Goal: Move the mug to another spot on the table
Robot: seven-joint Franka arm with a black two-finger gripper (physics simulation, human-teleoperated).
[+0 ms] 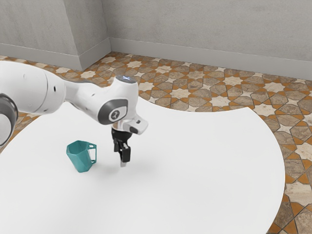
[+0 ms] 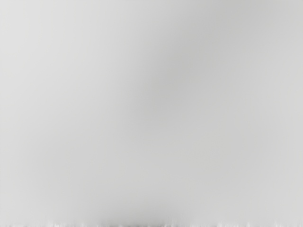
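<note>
Teal mug (image 1: 80, 156) upright on white bench (image 1: 195, 170), long axis vertical, handle pointing toward exterior view's right, at hand (image 1: 124, 163) just beside, apart; hand's spread impossible to tell.

Mug (image 1: 80, 156): teal, faceted, upright, handle turned toward the exterior view's right; stands on the white table (image 1: 195, 170), toward the exterior view's left

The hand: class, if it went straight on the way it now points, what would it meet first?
The hand points straight down, so it would likely meet the bare white table first. The teal mug stands apart, toward the exterior view's left, seemingly outside that line.
</note>
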